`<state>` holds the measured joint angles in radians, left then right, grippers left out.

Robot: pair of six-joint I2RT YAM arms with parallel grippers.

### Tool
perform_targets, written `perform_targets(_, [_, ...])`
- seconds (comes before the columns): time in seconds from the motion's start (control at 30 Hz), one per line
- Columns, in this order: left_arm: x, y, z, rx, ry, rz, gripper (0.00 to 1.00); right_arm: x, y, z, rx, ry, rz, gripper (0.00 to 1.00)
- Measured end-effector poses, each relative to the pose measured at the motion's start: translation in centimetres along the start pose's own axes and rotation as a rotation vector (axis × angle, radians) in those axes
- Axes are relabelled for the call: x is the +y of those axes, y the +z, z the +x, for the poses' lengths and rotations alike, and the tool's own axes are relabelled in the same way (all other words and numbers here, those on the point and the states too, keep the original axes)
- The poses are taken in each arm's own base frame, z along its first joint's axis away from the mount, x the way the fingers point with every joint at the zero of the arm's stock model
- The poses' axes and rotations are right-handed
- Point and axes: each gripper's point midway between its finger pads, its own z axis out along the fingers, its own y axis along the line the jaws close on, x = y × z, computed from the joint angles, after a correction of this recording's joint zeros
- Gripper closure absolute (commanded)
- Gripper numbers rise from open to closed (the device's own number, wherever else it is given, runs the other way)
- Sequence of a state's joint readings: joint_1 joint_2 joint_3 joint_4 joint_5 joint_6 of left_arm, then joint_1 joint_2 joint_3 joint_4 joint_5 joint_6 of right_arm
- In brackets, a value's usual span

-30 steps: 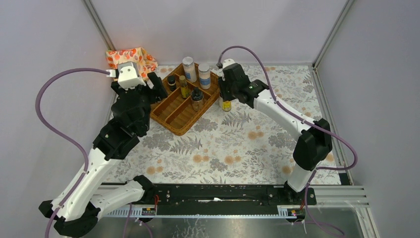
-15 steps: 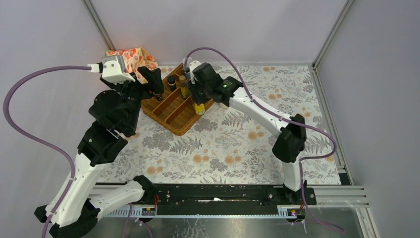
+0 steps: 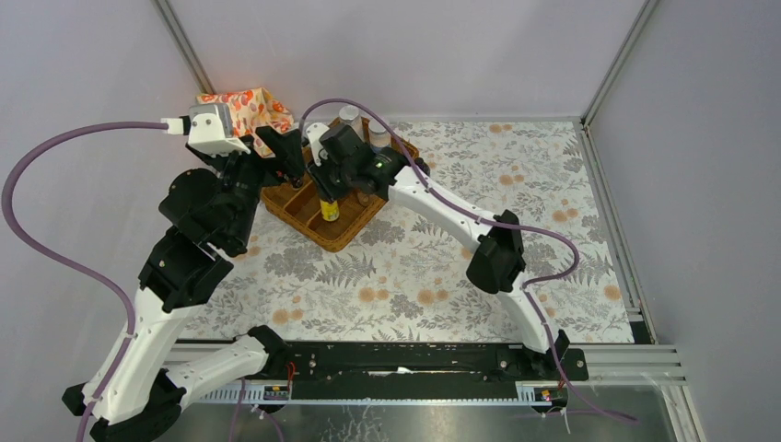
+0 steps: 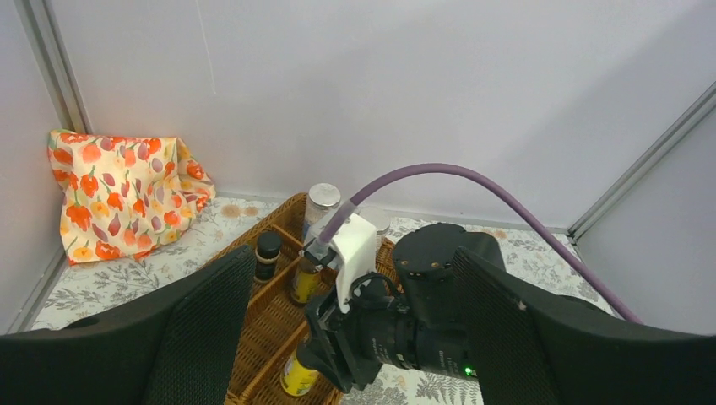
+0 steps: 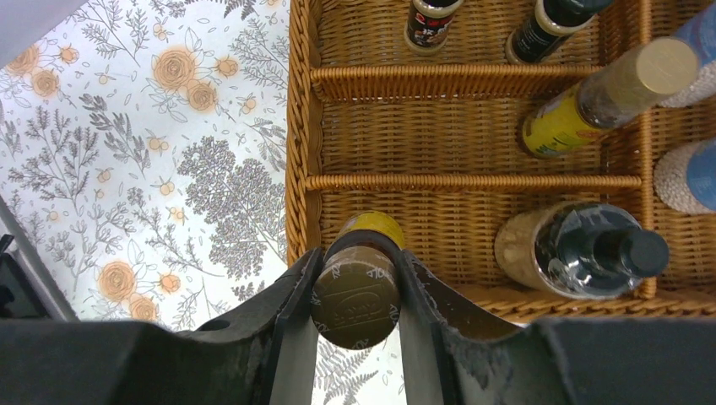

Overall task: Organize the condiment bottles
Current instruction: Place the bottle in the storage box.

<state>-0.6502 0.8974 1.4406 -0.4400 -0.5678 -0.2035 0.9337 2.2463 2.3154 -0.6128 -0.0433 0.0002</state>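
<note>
A slim yellow-labelled bottle (image 5: 355, 297) with a bronze cap is upright, pinched in the right gripper (image 5: 356, 268), at one end of the wicker tray's (image 5: 297, 126) outermost compartment. A pale, dark-capped spice jar (image 5: 583, 249) shares that compartment. A gold-capped yellow bottle (image 5: 591, 110) stands in the next one, two black-capped dark jars (image 5: 431, 17) stand beyond it, and two white-filled jars (image 3: 350, 116) stand at the tray's far corner.

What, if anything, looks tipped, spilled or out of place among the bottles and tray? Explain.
A dark-capped bottle stands outside the tray, on the table to its right. The bottles in the wicker tray stand upright, with no spill visible. The right gripper holds one yellow-labelled bottle upright at an end compartment.

No readable text on any condiment bottle (image 5: 355, 297)
</note>
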Motion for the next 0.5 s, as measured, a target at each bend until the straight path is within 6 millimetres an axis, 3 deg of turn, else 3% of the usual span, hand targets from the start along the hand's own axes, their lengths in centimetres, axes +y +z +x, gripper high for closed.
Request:
perform_targets(0.27, [-0.1,0.0,0.3,0.012,0.002,0.006,0.09,0.3,3.0,0.3,-0.024,-0.030,-0.034,1.00])
perform_targets(0.5, [0.3,-0.7,0.9,0.030,-0.001,0.005,0.09,0.4,3.6,-1.9,-0.112,-0.045,-0.038,1.00])
